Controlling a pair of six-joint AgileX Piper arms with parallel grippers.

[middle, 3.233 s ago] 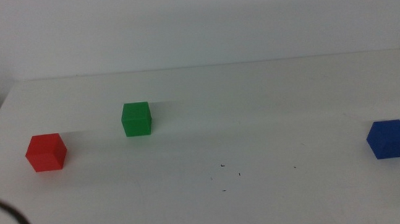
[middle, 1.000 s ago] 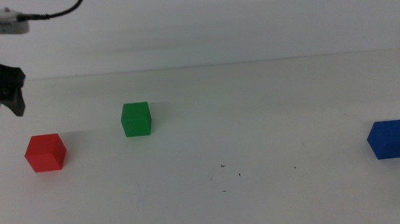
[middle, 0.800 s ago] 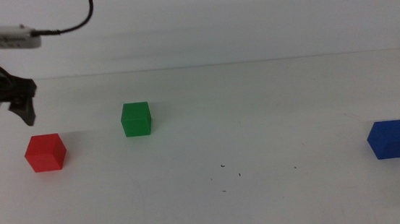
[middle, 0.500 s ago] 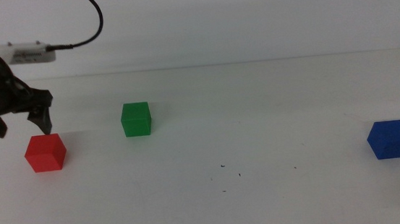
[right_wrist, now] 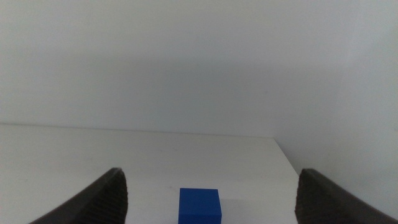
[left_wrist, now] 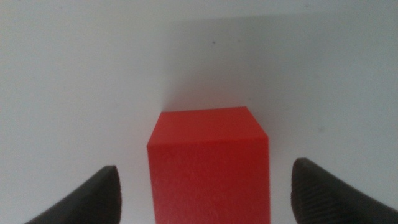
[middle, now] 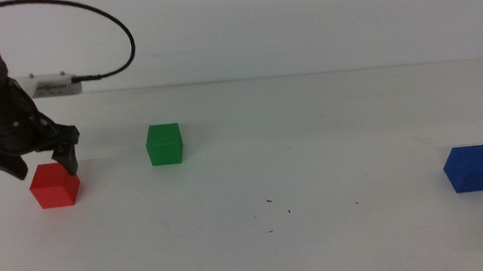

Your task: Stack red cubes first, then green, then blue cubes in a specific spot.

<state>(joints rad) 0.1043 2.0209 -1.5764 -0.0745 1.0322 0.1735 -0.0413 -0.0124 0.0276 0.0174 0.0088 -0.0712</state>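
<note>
The red cube [middle: 55,185] sits at the table's left. My left gripper [middle: 44,162] is open and straddles it from above, one jaw on each side, apart from its faces. In the left wrist view the red cube [left_wrist: 208,162] lies between the two spread jaws of the left gripper [left_wrist: 208,198]. The green cube [middle: 164,145] stands to the right of the red one. The blue cube [middle: 470,168] sits at the far right. My right gripper [right_wrist: 210,198] is open, out of the middle view, and looks at the blue cube [right_wrist: 199,205]. The specked bare patch [middle: 274,208] is at the front middle.
The white table [middle: 327,110] ends at a white wall behind. Its left edge runs close to the left arm, and its right edge is near the blue cube. A black cable [middle: 118,32] loops above the left arm.
My left arm has come in from the left and moved down and right, from behind the red cube to over it with its jaws around it. The cubes have not moved.
</note>
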